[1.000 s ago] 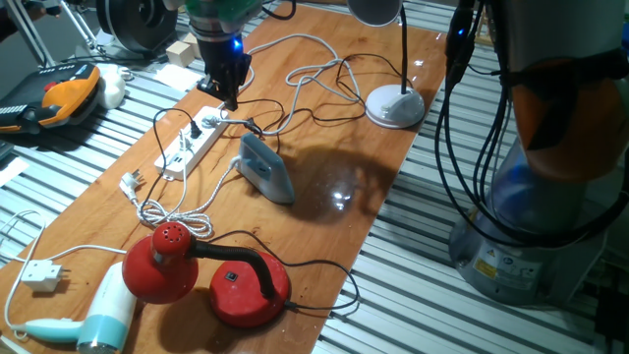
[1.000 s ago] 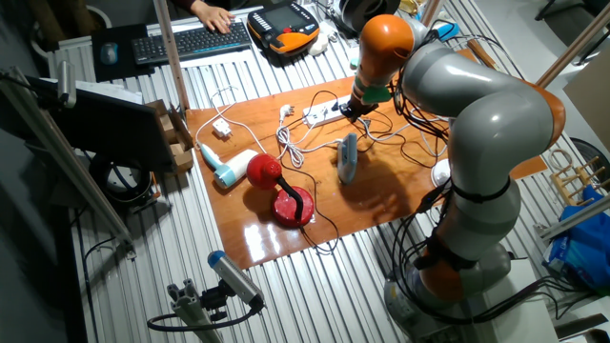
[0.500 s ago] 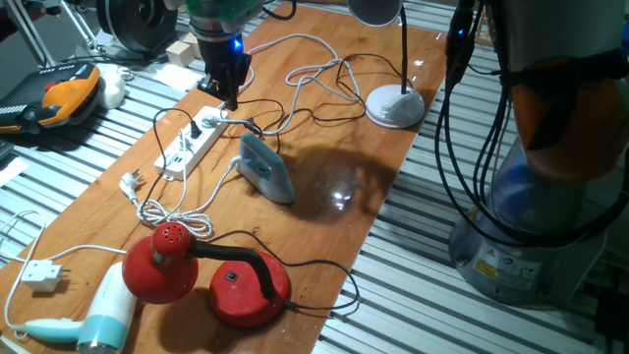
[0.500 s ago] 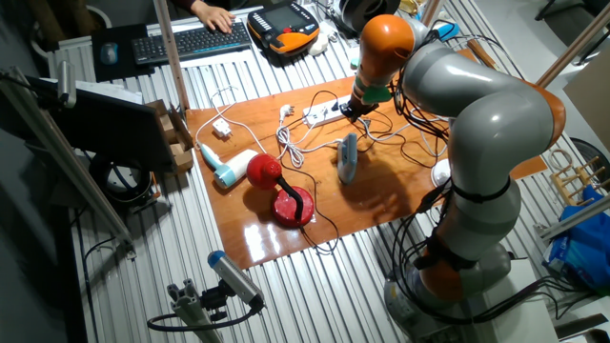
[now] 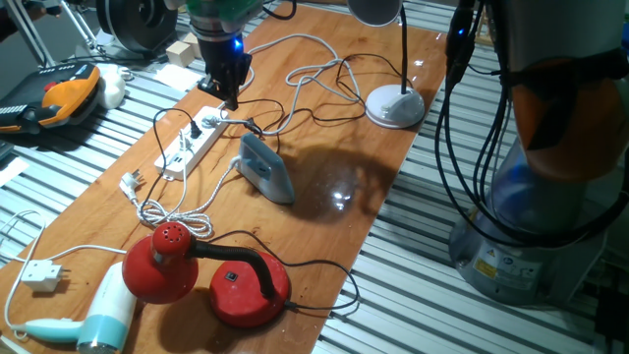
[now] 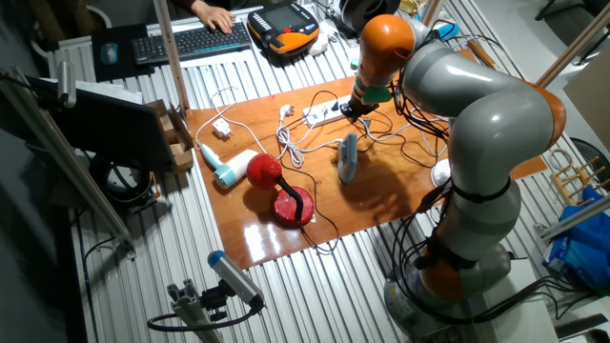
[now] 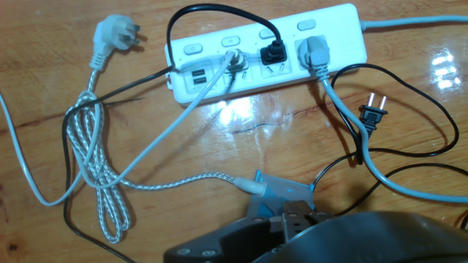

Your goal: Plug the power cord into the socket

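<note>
The socket [image 7: 329, 25] is a long white strip lying across the top of the hand view; it also shows as the socket [image 5: 192, 143] and the socket [image 6: 324, 111]. A small black plug [image 7: 273, 53] of a thin black power cord sits in one outlet, its cable looping up and off to the left. A white plug [image 7: 234, 60] and a grey plug [image 7: 311, 51] fill the outlets on either side. Another black two-pin plug [image 7: 373, 113] lies loose on the wood, right of the strip. My gripper [image 5: 231, 98] hangs high above the board. Its fingers show at the bottom of the hand view.
A blue iron [image 5: 265, 167] stands beside the strip. A braided cord [image 7: 95, 168] with a white plug [image 7: 110, 33] lies coiled to the left. A red lamp [image 5: 236, 285], a hair dryer [image 5: 103, 315] and a white lamp base [image 5: 395, 106] share the board, with several cables between them.
</note>
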